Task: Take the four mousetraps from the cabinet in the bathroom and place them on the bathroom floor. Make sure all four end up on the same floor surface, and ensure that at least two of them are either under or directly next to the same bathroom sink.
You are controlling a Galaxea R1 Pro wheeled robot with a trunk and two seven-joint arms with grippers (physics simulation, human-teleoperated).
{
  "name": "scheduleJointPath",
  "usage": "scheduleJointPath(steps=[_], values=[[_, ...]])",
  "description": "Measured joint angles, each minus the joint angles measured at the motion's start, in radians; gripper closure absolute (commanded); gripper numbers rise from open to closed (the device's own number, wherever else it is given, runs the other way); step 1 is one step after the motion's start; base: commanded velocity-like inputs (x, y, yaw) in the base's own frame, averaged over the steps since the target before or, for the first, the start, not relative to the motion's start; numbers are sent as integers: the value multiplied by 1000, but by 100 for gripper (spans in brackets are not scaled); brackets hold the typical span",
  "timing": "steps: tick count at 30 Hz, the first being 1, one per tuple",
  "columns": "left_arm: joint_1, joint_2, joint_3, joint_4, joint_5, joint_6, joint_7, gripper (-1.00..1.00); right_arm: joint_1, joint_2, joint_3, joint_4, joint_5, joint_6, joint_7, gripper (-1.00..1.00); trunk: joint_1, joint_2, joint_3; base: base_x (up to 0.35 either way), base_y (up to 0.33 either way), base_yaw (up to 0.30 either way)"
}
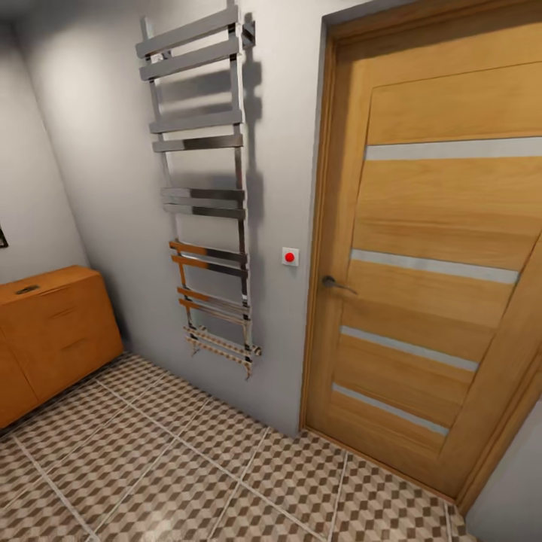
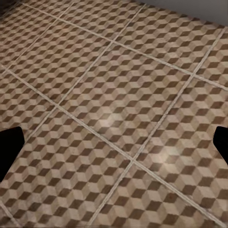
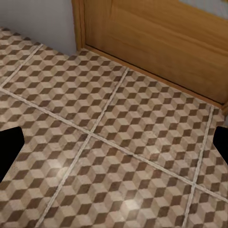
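Observation:
The orange-brown wooden cabinet (image 1: 53,331) stands against the left wall, its drawers shut. A small dark shape (image 1: 27,289) lies on its top, too small to identify. The cube-patterned bathroom floor (image 1: 188,474) spreads from the cabinet to the door. The mousetraps and the sink are out of view. In the left wrist view my left gripper (image 2: 114,147) hangs open above bare floor tiles (image 2: 114,95), its black fingertips (image 2: 9,149) far apart. My right gripper (image 3: 114,149) is also open over the tiles (image 3: 123,142), near the door's foot, with nothing between its fingers.
A chrome ladder towel rail (image 1: 207,188) is fixed to the grey wall ahead. Right of it are a small switch with a red button (image 1: 290,257) and a shut wooden door (image 1: 429,248) with a lever handle (image 1: 331,282). The door's bottom edge (image 3: 156,42) shows in the right wrist view.

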Motion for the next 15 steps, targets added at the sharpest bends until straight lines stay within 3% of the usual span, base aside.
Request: scheduleJointPath(steps=[15], values=[[0, 0, 0, 0, 0, 0, 0, -100, 1, 0, 0, 0, 0, 0, 0, -100, 0, 0, 0, 0, 0, 286]])
